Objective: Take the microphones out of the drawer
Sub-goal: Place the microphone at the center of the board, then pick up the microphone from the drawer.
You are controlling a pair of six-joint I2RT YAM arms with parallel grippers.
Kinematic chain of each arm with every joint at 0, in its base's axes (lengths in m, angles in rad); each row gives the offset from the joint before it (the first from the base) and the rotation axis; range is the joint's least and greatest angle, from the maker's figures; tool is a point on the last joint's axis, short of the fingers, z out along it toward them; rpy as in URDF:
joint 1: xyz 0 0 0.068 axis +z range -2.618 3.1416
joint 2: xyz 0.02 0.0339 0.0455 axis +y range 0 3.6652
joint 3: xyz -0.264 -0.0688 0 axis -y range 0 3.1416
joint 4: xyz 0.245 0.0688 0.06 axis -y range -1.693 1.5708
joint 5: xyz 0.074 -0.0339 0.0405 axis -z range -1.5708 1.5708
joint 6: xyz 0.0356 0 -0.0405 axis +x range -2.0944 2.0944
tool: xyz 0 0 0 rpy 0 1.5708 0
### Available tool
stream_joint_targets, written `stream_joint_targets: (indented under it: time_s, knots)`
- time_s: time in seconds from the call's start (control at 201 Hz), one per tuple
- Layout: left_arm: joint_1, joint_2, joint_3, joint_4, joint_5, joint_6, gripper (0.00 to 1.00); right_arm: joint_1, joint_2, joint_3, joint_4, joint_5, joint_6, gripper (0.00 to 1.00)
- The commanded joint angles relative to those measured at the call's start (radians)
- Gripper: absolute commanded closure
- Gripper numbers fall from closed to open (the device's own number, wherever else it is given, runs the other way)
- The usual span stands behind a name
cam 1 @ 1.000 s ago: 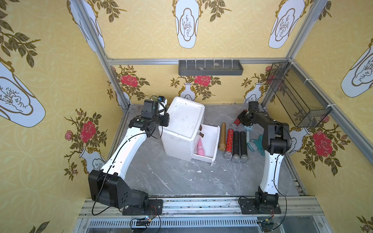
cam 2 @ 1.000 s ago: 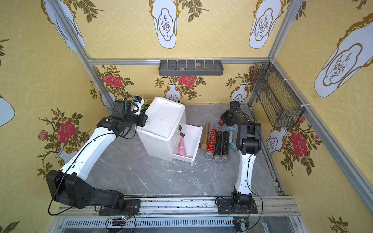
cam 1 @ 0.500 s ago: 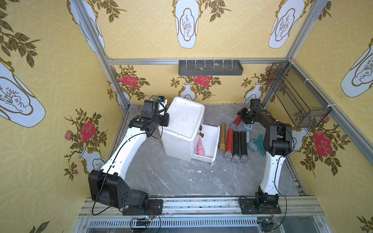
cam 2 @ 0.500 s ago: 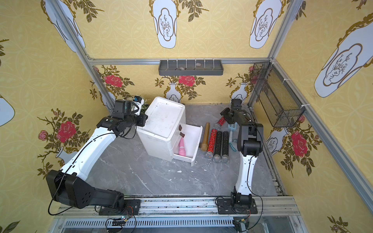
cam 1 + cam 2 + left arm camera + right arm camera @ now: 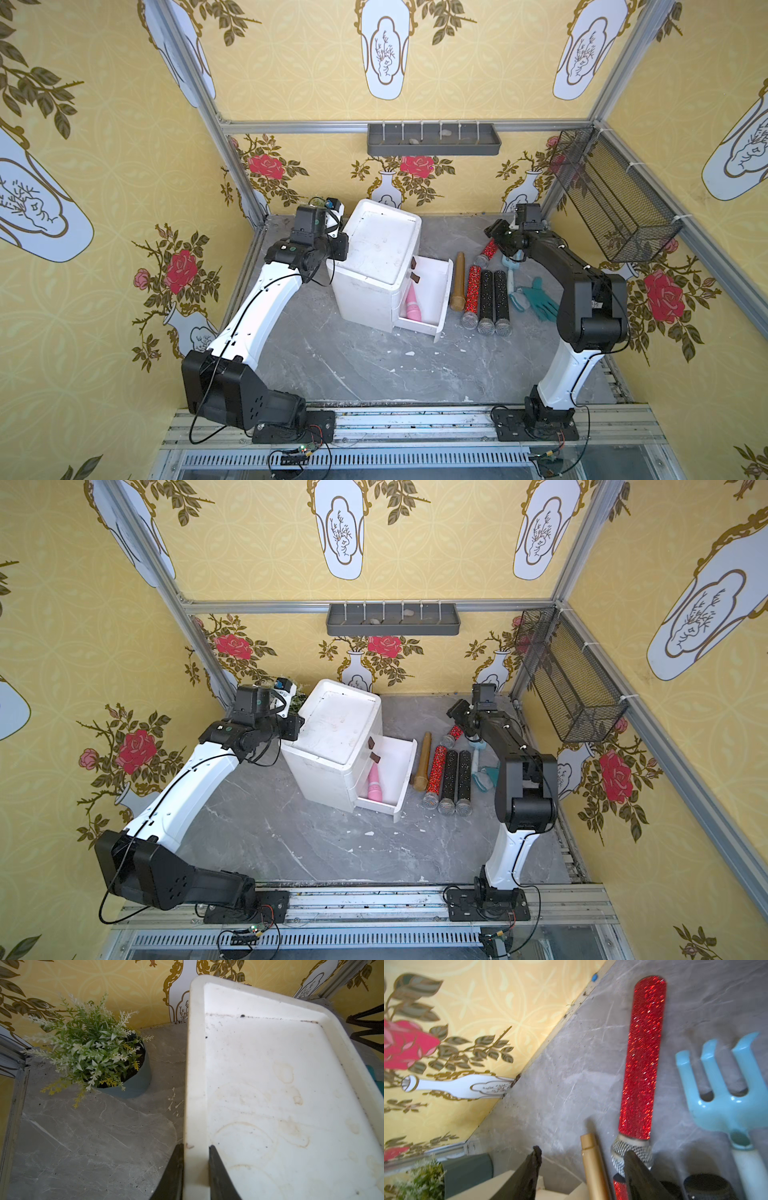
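- Left gripper (image 5: 195, 1148) pinches the cabinet rim (image 5: 195, 1064), bracing it.
- Right gripper (image 5: 583, 1151), fingers spread and empty, hovers by the red microphone (image 5: 643, 1059).
- Next: reach the pink microphone (image 5: 413, 301) in the open drawer (image 5: 444, 286).

I note: pink microphone (image 5: 412, 305), white cabinet (image 5: 270, 1084) and drawer (image 5: 434, 278), red glitter microphone (image 5: 641, 1059), pale-blue rake (image 5: 724, 1103), grey marbled desk (image 5: 374, 365).

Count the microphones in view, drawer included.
6. Pink microphone in the open drawer; gold, red, black, black in a row beside it; second red behind them, near the right gripper. More may hide deeper inside.
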Motion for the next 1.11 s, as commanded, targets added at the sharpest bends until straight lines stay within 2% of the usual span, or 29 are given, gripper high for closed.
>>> stream_joint_targets:
  time_s: [0.0, 0.274, 0.573, 0.742, 0.856, 1.1]
  knots:
    - [0.0, 0.021, -0.021, -0.139, 0.015, -0.013, 0.96, 0.063, -0.048, -0.031, 0.039, -0.008, -0.05, 0.35]
    - [0.0, 0.02, -0.021, -0.139, 0.016, -0.014, 0.95, 0.291, -0.087, -0.032, -0.036, -0.01, -0.118, 0.38]
    - [0.0, 0.018, -0.023, -0.138, 0.014, -0.016, 0.94, 0.458, -0.071, -0.112, -0.053, -0.01, -0.097, 0.42]
    - [-0.001, 0.021, -0.022, -0.139, 0.017, -0.015, 0.94, 0.532, -0.053, -0.12, -0.095, 0.018, -0.109, 0.42]
    - [0.001, 0.02, -0.023, -0.139, 0.018, -0.014, 1.0, 0.561, -0.037, -0.112, -0.138, 0.03, -0.113, 0.43]
    - [0.0, 0.023, -0.023, -0.137, 0.028, -0.018, 1.0, 0.621, -0.023, -0.109, -0.187, 0.08, -0.119, 0.42]
